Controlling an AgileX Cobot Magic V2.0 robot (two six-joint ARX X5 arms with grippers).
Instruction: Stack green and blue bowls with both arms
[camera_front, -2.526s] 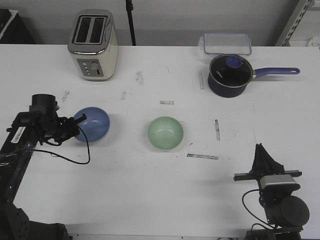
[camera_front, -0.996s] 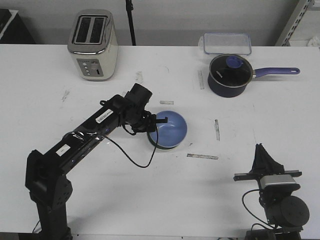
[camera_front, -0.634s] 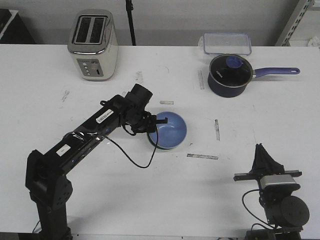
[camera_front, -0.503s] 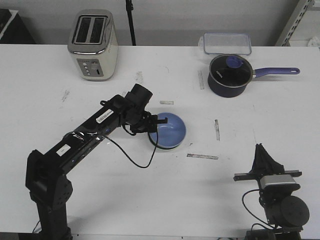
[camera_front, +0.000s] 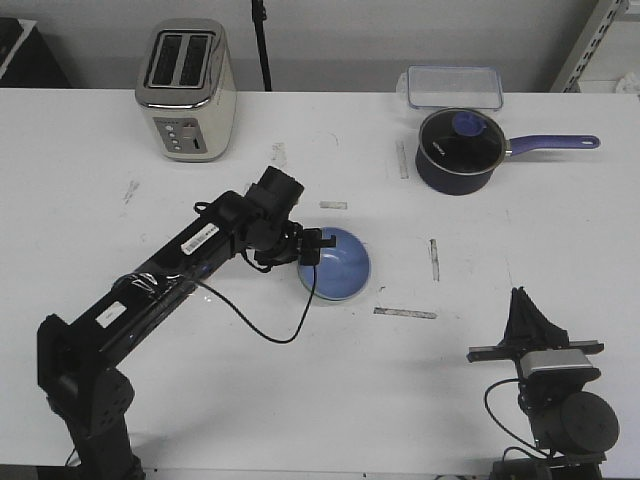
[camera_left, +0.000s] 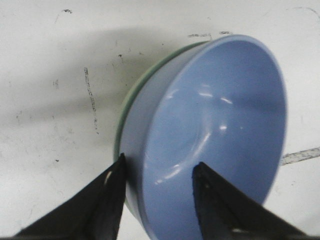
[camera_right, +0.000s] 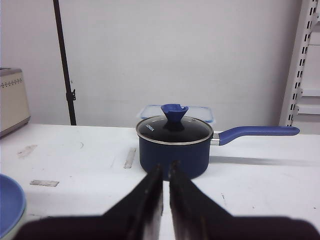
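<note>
Now we see our left arm (camera_front: 170, 265) stretched across the table (camera_front: 300, 400) toward its middle, with the left gripper (camera_front: 312, 246) at the far-left rim of the blue bowl (camera_front: 336, 264). From the left wrist view, the two fingers (camera_left: 107, 200) stand on either side of the blue bowl's (camera_left: 210, 135) wall, one outside and one inside; the outer one touches the wall, but we see a thin gap beside the inner one, so they are letting go of the rim. The blue bowl sits inside the green bowl (camera_left: 131, 97), of which only a thin pale rim shows around the blue one's edge; from the front view the green bowl is almost wholly covered. The stacked bowls rest on the table near its middle, between some grey marks on the surface. Our right arm (camera_front: 545, 375) sits folded at the near-right corner, well apart from the bowls, and in the right wrist view the right gripper (camera_right: 165, 192) has its fingers drawn together with only a thin slit between them, holding nothing. Beyond it stands a saucepan (camera_right: 174, 145) with a glass lid, and the toaster (camera_front: 186, 90) stands at the far left.
</note>
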